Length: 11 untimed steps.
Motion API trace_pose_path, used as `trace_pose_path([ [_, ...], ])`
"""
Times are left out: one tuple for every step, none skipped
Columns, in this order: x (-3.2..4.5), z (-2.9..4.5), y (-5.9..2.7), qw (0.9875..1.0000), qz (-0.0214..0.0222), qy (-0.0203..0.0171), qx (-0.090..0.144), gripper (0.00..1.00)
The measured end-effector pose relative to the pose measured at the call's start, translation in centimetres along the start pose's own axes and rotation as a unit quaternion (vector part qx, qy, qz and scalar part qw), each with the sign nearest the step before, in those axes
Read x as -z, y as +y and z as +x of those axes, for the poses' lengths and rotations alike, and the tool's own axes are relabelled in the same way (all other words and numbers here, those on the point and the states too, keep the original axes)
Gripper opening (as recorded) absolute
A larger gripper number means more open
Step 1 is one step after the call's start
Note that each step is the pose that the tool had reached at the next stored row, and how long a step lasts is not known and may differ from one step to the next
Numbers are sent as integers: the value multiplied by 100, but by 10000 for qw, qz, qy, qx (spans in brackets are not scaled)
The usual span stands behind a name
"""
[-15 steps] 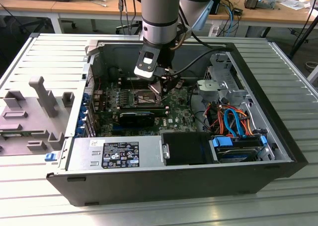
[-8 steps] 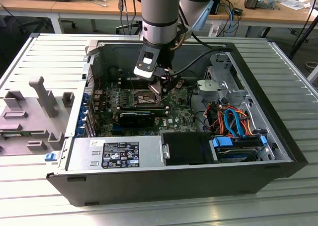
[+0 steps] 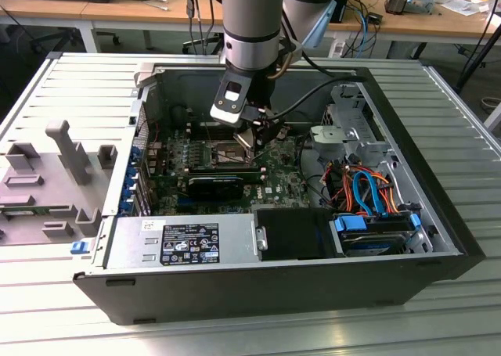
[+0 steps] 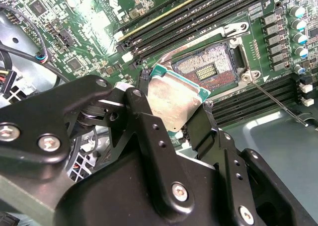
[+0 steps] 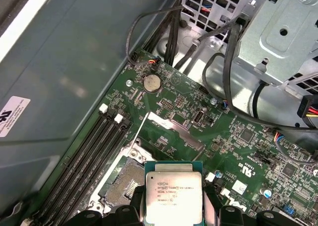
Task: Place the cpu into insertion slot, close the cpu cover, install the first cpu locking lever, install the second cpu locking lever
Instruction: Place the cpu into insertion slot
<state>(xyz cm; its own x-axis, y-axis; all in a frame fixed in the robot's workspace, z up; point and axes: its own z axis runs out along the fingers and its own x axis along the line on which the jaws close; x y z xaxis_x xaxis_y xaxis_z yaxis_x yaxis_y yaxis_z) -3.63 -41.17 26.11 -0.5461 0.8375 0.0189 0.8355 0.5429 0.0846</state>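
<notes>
Black metal gripper point(image 4: 175, 112) clenched on flat silver-grey square cpu point(image 5: 173, 196) near brown-centred, steel-framed insertion slot point(image 4: 206, 69); best seated level, corners aligned.

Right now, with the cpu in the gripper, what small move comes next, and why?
Probably shift the gripper sideways until the cpu is squarely over the insertion slot: the slot lies open and empty, and the held cpu hangs off to one side of it.

Even bright light, soft shadows, sheen on cpu point(image 4: 171, 104)
</notes>
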Motion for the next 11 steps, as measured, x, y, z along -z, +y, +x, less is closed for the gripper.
trace_pose_path([
  [0,0,0,10000,0,-1,-4,55],
  [-1,0,0,10000,0,-1,-12,55],
  [-1,0,0,10000,0,-2,-18,55],
  [-2,0,0,10000,0,-2,-23,55],
  [-2,0,0,10000,-1,-3,-29,55],
  [-2,0,0,10000,0,-3,-33,55],
  [-2,0,0,10000,-1,-4,-39,55],
  [-3,0,0,10000,-1,-4,-43,55],
  [-3,0,0,10000,-1,-4,-47,55],
  [-5,0,0,10000,-1,-5,-57,55],
  [-6,0,-1,10000,-1,-6,-68,55],
])
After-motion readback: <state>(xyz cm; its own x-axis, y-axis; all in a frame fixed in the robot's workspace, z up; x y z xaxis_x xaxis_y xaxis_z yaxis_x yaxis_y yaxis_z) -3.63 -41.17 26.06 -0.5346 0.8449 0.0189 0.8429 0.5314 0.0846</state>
